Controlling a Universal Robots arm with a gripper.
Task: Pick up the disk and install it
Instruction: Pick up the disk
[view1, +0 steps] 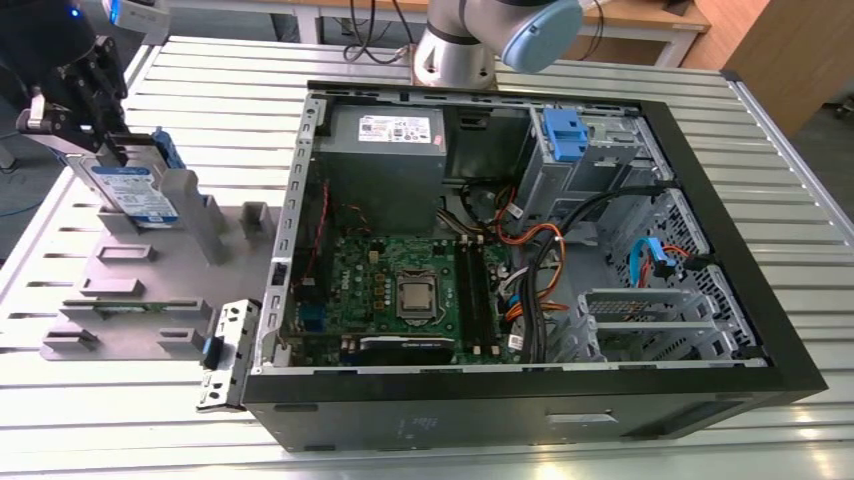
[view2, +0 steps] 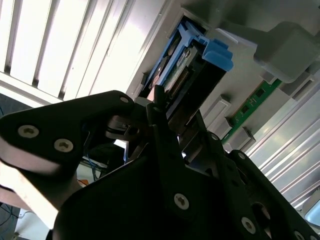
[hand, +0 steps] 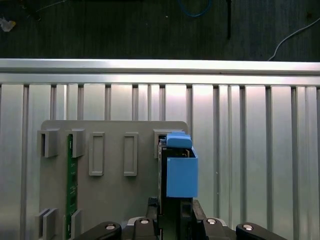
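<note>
- Gripper (view1: 118, 150) sits over the upper end of the disk (view1: 138, 192), which stands on edge in a slot of the grey stand (view1: 120, 290) on the slatted table (view1: 134, 420).
- In the second wrist view, the black fingers (view2: 162, 130) lie along both flat faces of the disk (view2: 195, 65). No gap shows between them and the disk, so I judge the gripper (view2: 180, 107) to be pinching it rather than spread around it.
- In the first wrist view, the disk (hand: 181, 172) points straight out ahead of the gripper (hand: 176, 215) with its blue end tab foremost. The stand (hand: 112, 200) lies beyond the fingertips, and a green board (hand: 70, 175) sits in another of its slots, off to one side of the gripper.
- The step in hand, as I judge it, is the pick-up. The grip looks made, but the disk's lower edge seems to be seated in the slot. It is not yet lifted, and the install has not begun.
- The open computer case (view1: 534, 410) is well apart from the gripper, toward the exterior view's right. Its blue-tabbed drive bay (view1: 587, 160) is at the far corner.
- Leaving the slot calls for a straight pull along the slot walls. The disk must be kept square so its blue rails do not bind. The hold must be firm, since only one end is gripped.
</note>
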